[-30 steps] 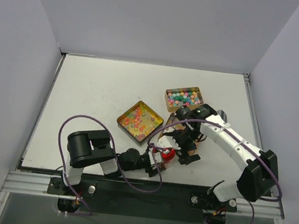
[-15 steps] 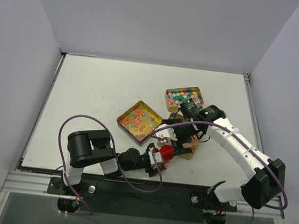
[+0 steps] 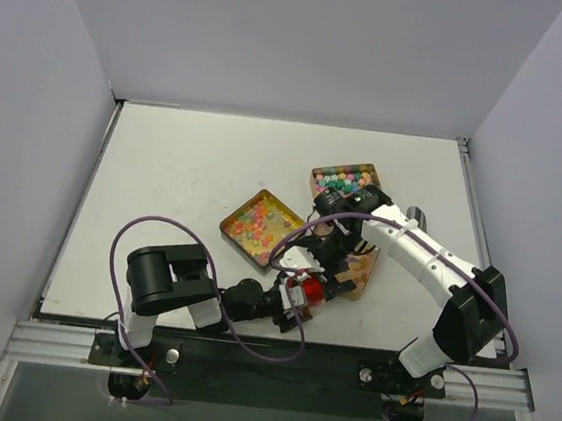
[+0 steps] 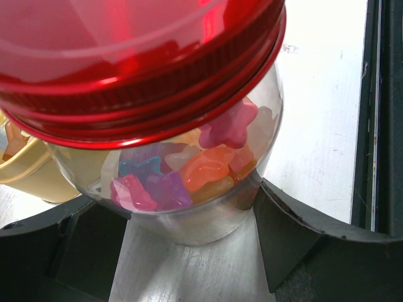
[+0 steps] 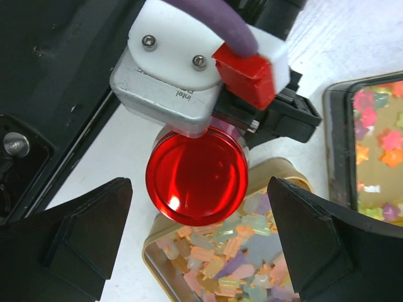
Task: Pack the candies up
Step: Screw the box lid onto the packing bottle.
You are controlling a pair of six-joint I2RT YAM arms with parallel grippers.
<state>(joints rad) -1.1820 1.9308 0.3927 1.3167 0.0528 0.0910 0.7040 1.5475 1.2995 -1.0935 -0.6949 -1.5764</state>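
One jar (image 4: 189, 207) being gripped by left jaws, right jaws are arriving wide open, empty, above its red lid (image 5: 196, 175), probably for twisting.

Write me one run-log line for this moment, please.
left jaws: closed on jar | right jaws: open, over red lid | candies: some in jar, more in tins

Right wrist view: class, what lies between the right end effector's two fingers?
A red-lidded jar, seen from above, with a gold tin of candies beside it; the right wrist view shows this.
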